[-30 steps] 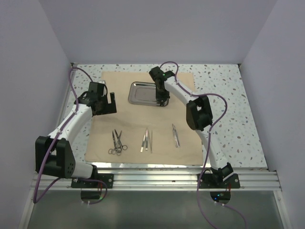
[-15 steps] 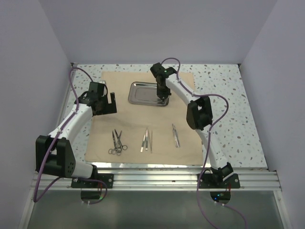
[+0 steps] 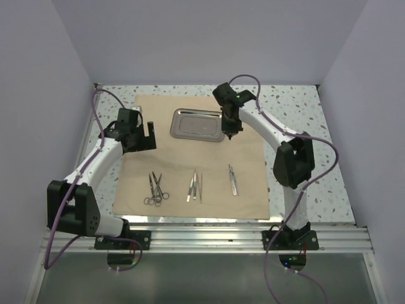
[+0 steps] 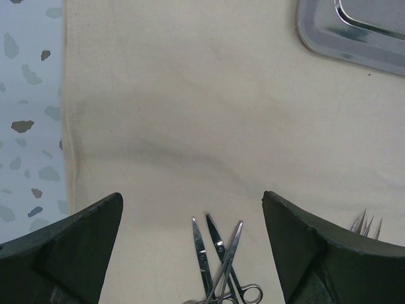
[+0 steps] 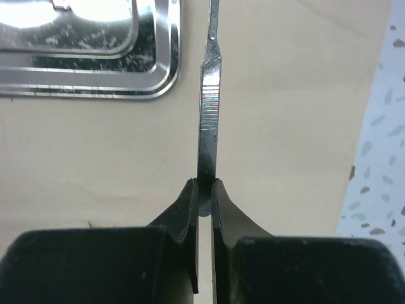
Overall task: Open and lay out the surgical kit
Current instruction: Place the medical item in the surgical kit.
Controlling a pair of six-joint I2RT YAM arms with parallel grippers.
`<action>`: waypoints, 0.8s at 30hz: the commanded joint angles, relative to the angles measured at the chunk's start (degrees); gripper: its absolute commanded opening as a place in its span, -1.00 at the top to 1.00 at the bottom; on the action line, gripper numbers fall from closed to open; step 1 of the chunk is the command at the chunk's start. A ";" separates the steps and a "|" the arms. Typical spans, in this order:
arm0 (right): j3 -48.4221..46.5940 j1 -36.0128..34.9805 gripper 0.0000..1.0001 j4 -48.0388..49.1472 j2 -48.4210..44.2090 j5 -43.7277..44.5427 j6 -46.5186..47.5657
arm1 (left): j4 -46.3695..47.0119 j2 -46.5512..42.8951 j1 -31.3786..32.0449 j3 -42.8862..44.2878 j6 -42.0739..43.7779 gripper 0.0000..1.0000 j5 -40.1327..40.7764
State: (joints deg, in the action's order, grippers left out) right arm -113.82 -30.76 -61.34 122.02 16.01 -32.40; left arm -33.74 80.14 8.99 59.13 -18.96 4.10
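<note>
The tan cloth wrap lies spread flat on the table. The steel tray sits on its far half and looks empty. The scissor-like forceps, a group of tweezers and one more slim tool lie in a row on the near half. My right gripper hangs just past the tray's right edge. In the right wrist view it is shut on a slim flat steel instrument held above the cloth beside the tray's corner. My left gripper is open and empty above the forceps.
Speckled tabletop borders the cloth on both sides, and white walls enclose the table. In the left wrist view the cloth's left edge and the tray's corner show. The metal rail runs along the near edge.
My right gripper has moved to the right, from over the tray's right part to just past its right edge, with the steel instrument in it. The left arm has not moved.
</note>
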 commanded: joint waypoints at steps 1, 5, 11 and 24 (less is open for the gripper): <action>8.15 -1.31 1.00 3.06 -9.67 0.43 -1.61 | 2.97 -1.65 -0.56 0.37 -1.08 -0.91 -1.46; 26.22 -3.50 1.00 8.33 -20.29 -2.56 -2.40 | 3.41 -1.48 -0.64 0.98 -1.69 -0.93 -1.64; 45.93 -8.16 1.00 15.37 -29.98 -5.47 -5.65 | 2.71 -1.91 -0.56 2.12 -2.66 -0.99 -2.60; 61.00 -10.11 0.62 25.48 -39.13 -6.16 -7.94 | -8.35 -7.80 -0.03 10.12 -3.01 -0.99 -0.76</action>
State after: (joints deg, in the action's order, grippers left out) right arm -53.25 -40.60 -40.95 84.95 10.33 -39.97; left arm -38.11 75.81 9.02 65.80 -21.02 2.39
